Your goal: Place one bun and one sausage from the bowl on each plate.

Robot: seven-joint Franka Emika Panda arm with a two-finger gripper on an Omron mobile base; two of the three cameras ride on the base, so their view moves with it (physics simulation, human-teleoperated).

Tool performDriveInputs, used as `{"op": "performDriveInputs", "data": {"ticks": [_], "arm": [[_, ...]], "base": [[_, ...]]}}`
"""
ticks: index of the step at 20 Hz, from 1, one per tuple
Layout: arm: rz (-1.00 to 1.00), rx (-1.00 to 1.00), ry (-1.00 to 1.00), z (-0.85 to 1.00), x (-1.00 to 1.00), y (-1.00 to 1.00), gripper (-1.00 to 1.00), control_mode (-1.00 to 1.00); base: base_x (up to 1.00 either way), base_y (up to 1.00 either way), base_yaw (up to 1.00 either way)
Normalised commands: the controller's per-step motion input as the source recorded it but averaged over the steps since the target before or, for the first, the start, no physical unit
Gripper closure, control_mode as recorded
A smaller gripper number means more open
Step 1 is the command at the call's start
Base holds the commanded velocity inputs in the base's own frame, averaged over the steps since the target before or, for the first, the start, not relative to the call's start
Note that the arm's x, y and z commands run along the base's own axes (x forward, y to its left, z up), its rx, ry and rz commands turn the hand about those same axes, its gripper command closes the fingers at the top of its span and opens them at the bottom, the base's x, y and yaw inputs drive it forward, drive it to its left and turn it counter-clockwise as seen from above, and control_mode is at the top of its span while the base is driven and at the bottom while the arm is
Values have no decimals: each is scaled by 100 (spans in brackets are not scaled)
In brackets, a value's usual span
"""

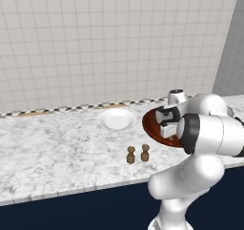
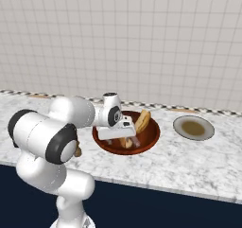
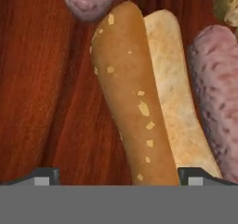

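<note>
The reddish-brown bowl sits on the marble counter, and my gripper hangs low inside it. Up close, a long brown bun with pale flecks lies on the bowl floor, its lighter cut side turned to the right. My gripper is open, its fingertips on either side of the bun's near end, holding nothing. A pink sausage rests right of the bun and another sausage lies at the top. One white plate stands left of the bowl; a second plate stands to its right.
Two small brown shakers stand on the counter in front of the bowl, near the front edge. A tiled wall runs behind the counter. In the bowl, a tan piece lies at the top right corner of the hand view.
</note>
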Motion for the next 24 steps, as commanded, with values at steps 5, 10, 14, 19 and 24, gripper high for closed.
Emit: {"op": "performDriveInputs", "data": {"ticks": [5,10,14,19,24], "arm": [[0,0,3,-13,16,-1,100,-100],[7,0,-5,5,-1,10,100,-100],[19,2,-19,25,2,38,100,-100],[19,10,-16,62,7,31,100,-100],[28,20,-5,82,55,77,100,-100]], "base": [[0,0,0],[0,0,0],[0,0,0],[0,0,0],[0,0,0]]}}
